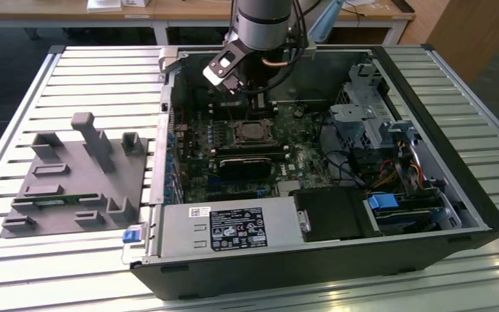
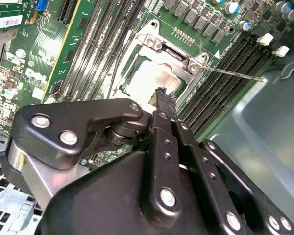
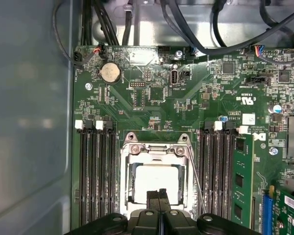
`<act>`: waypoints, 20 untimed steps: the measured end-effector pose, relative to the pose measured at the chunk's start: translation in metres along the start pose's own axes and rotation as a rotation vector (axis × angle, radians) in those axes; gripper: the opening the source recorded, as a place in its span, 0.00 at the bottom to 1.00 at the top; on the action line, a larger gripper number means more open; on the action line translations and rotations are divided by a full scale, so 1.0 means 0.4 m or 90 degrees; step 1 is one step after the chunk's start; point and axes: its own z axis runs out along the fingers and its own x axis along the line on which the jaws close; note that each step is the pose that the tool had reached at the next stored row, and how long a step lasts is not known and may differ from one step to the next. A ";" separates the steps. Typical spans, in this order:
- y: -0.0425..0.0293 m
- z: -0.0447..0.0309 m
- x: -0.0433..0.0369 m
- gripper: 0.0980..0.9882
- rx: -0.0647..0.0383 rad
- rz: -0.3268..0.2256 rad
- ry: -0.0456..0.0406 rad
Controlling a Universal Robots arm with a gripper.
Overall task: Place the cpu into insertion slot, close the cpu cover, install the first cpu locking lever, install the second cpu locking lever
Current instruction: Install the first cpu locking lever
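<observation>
Exterior view: an open computer case (image 1: 457,195) lies on a slatted metal table (image 1: 59,78), with a grey plastic tray (image 1: 67,188) just beside it on the exterior view's left. A robot arm (image 1: 262,23) reaches down from above into the case, over the green circuit board (image 1: 232,162) and its square socket (image 1: 251,132). In both wrist views the gripper (image 3: 159,192) hangs just above the socket, its two black fingers (image 3: 153,201) pressed together with nothing between them. The chip (image 3: 154,178), a flat silver square, sits in the socket, and the cover frame (image 3: 154,154), a thin silver plate with a cut-out centre, lies flat around the chip's edges. In the first wrist view a lever (image 3: 195,176), a thin metal rod, runs along one side of the socket, between it and the long black memory slots (image 3: 218,171). In the second wrist view a second lever juts from the socket's corner out over the memory slots on the other side. The second lever is not latched.
</observation>
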 end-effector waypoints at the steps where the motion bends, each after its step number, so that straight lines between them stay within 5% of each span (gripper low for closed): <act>1: 0.000 -0.003 0.000 0.01 0.000 0.000 0.0001; 14: 0.000 -0.044 0.002 0.01 0.000 -0.001 0.0001; 20: 0.000 -0.044 0.002 0.01 0.002 -0.055 -0.0002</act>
